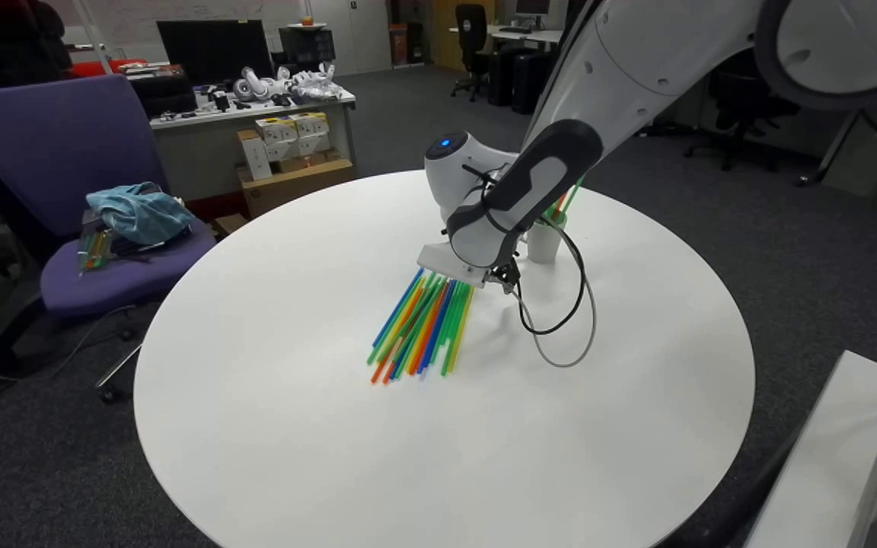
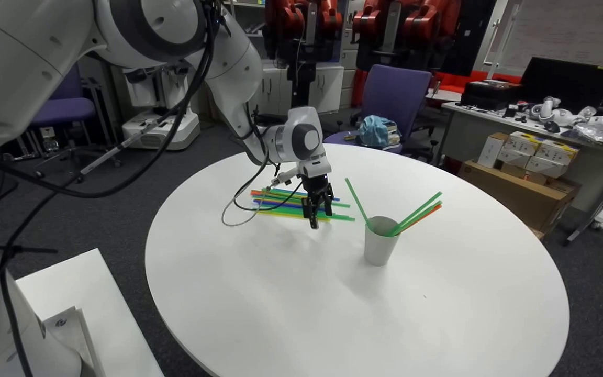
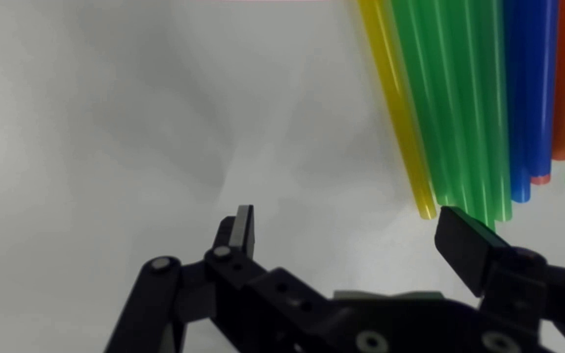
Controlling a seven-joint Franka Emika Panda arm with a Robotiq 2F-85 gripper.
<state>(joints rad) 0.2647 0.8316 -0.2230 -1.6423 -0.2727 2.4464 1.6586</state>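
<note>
My gripper (image 3: 346, 211) stands open, its two black fingers wide apart with only bare tabletop between them. In the wrist view a yellow straw (image 3: 400, 113) and several green straws (image 3: 459, 108) end close to the right fingertip, which overlaps the green ends; contact cannot be told. Blue and orange straws lie further right. The whole pile of coloured straws (image 1: 427, 327) rests on the round table, with the gripper (image 2: 321, 220) over its edge in an exterior view. A white cup (image 2: 377, 248) stands upright nearby, holding several straws (image 2: 417, 213), green and orange. The arm hides the fingers in an exterior view.
Black and grey cables (image 1: 589, 297) loop from the wrist down by the white round table (image 1: 598, 457). A purple chair (image 1: 58, 144) with a blue cloth (image 1: 138, 213) stands beside it. A white side table (image 2: 87, 293) adjoins the robot's base. Boxes (image 2: 516, 183) sit by a desk.
</note>
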